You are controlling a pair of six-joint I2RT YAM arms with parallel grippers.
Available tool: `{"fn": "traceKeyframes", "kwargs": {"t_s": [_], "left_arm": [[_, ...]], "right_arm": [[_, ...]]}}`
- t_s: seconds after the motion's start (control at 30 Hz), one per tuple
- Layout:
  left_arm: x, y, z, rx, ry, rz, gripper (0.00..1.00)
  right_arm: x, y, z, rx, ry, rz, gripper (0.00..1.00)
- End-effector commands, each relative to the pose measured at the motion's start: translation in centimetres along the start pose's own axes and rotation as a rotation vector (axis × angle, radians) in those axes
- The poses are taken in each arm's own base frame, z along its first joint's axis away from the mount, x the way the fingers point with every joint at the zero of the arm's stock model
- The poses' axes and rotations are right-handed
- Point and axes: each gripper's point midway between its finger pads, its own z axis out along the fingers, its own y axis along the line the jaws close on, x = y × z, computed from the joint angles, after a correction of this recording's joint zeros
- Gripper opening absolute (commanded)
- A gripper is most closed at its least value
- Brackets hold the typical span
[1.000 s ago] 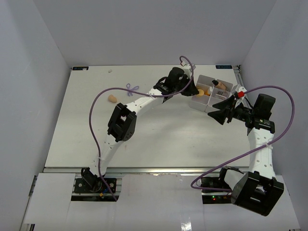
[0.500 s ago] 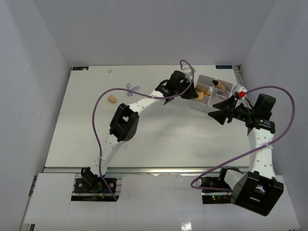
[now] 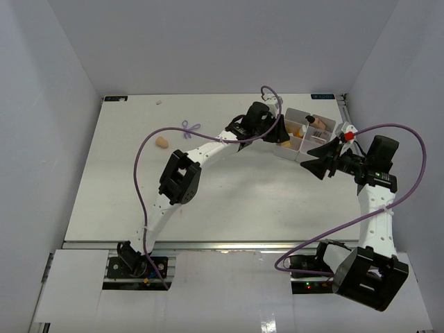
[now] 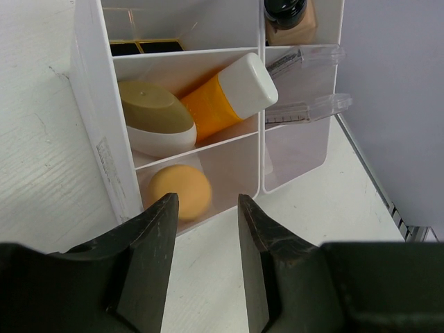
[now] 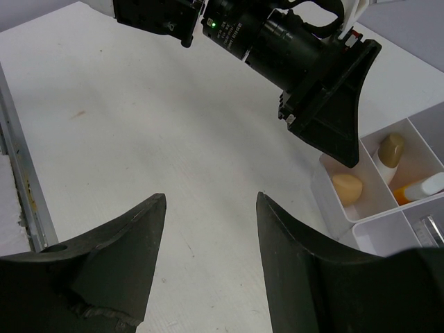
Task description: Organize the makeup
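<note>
My left gripper (image 4: pixel 206 208) is open and empty, just short of the white tray (image 4: pixel 94 132). In the tray's nearest compartment lies an orange-beige egg sponge (image 4: pixel 180 191). Behind it sit a beige-and-white oval piece (image 4: pixel 156 118) and an orange tube (image 4: pixel 229 97) with a white cap. Further back are black-gold lipstick tubes (image 4: pixel 146 47) and a beige dark-capped bottle (image 4: pixel 288 14). On the table's left, another egg sponge (image 3: pixel 161 142) and a purple looped tool (image 3: pixel 191 126) lie loose. My right gripper (image 5: pixel 211 201) hangs open over bare table, right of the tray (image 3: pixel 305 132).
A small white item (image 3: pixel 159 102) lies near the table's far left edge. Two clear packets (image 4: pixel 305 83) lie across the tray's right compartment. Purple cables loop above both arms. The tray sits near the table's right edge (image 4: pixel 368 173).
My left gripper has opened and the egg sponge still lies in the tray's nearest compartment. The right arm has held still.
</note>
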Motion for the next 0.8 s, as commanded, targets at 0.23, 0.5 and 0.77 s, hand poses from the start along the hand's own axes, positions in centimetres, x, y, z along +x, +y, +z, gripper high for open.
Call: {"fn": "traceKeyframes", "kwargs": {"t_s": [0.23, 0.5, 0.77], "left_arm": [[-4.6, -3.8, -2.9, 0.042, -0.083, 0.055, 0.53], [-7.8, -4.0, -10.7, -0.026, -0.154, 0.121, 0.63], [-4.0, 8.0, -23.0, -0.265, -0.159, -0.057, 0.64]], "right_arm": [[-0.2, 0.7, -0.1, -0.041, -0.036, -0.001, 0.61], [-0.2, 1.1, -0.2, -0.058, -0.048, -0.005, 0.62], [0.2, 1.1, -0.1, -0.062, -0.047, 0.009, 0.63]]}}
